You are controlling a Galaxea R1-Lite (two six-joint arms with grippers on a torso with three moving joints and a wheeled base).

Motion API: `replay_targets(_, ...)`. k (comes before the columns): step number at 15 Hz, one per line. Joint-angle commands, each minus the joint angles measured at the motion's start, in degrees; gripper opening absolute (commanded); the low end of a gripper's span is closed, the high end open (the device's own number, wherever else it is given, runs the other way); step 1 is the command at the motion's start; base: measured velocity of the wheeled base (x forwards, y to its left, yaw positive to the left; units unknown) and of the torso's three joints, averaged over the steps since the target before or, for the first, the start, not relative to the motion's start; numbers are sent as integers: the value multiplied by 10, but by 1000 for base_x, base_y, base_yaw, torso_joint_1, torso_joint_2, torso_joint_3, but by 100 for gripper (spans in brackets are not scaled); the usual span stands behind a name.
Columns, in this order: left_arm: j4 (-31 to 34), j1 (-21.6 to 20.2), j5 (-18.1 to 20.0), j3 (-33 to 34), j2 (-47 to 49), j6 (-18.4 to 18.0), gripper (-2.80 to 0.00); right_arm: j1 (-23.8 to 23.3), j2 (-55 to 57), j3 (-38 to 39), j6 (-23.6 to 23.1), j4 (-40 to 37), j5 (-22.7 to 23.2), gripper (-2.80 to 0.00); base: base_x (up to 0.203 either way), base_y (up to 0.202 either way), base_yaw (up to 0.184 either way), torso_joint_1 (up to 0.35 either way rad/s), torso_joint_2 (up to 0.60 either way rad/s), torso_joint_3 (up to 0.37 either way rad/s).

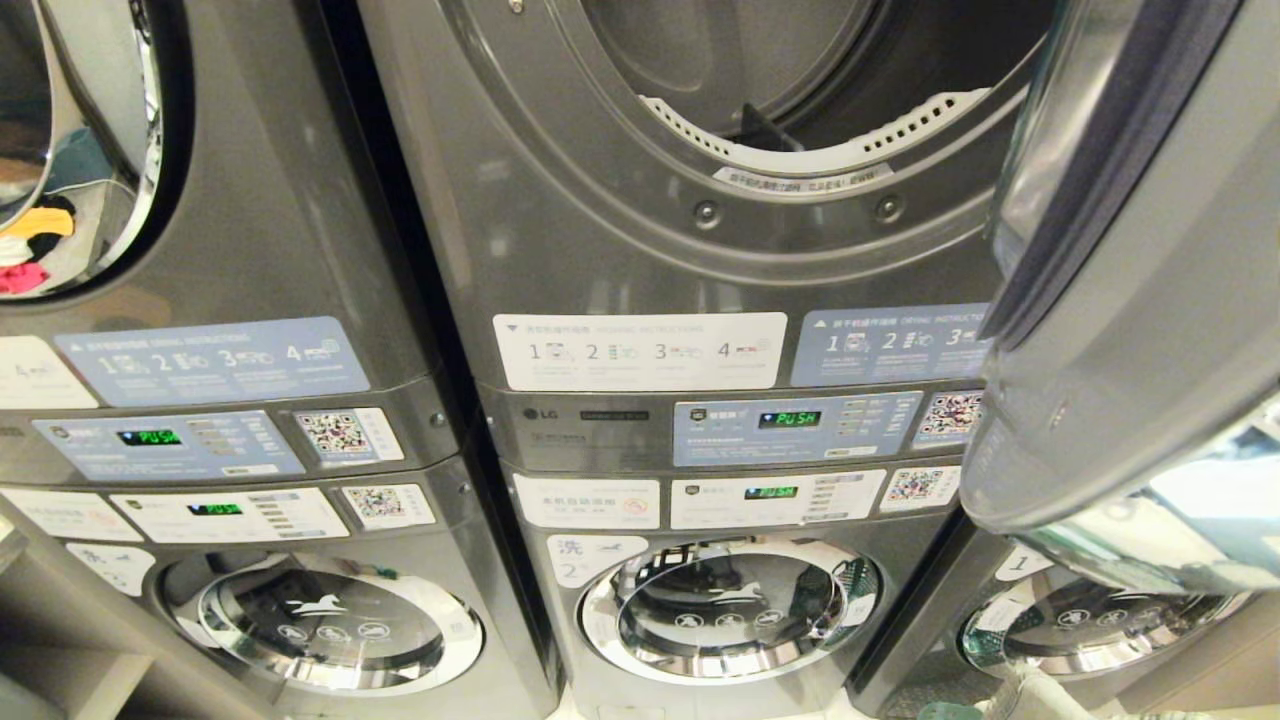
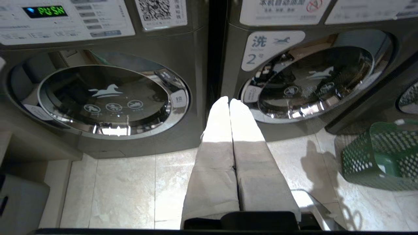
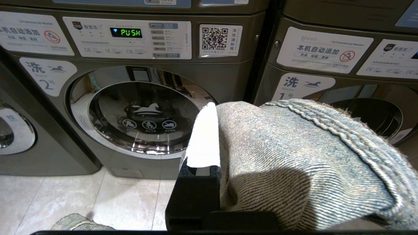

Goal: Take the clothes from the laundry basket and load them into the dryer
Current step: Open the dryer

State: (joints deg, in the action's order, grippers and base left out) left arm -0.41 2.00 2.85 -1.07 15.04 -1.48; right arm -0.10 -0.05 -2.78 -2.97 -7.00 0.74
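From the head view neither arm shows; the upper dryer (image 1: 800, 90) stands with its drum bare and its door (image 1: 1140, 260) swung wide to the right, presumably left that way so a garment can go straight in. Below the opening I can read numbered steps 1 to 4 on a white label (image 1: 640, 351), an "LG" mark (image 1: 537, 413) and a green "PUSH" on the display (image 1: 789, 419); the washer beneath carries "洗 2". In the left wrist view the left gripper (image 2: 229, 101) hangs low over the tiled floor (image 2: 124, 192), its white fingers pressed together on nothing, pointing at the gap between two washers; the green laundry basket (image 2: 382, 156) sits on the floor near the right-hand washer, and I cannot see any clothes in it. In the right wrist view the right gripper (image 3: 214, 107) is clenched on a piece of blue denim (image 3: 303, 163), which drapes over one finger and hides it, held ready for loading by the look of it. Behind it read "PUSH", "本机自动添加", "洗 2" and "洗 1".
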Motion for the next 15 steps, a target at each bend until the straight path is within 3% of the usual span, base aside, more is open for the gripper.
replay_targets(1,-1,-2,-4,0,-37,0,-280,0,0,1,2,0,0,-280,0,0,0,0,0,0)
replay_targets(4,-4,-15,-20,6,-150,-6,-280,0,0,-1,-4,-3,3,-280,0,0,0,0,0,0)
replay_targets(15,7,-22,-30,12,-150,-11,-280,0,0,-1,-12,-3,1,-280,0,0,0,0,0,0)
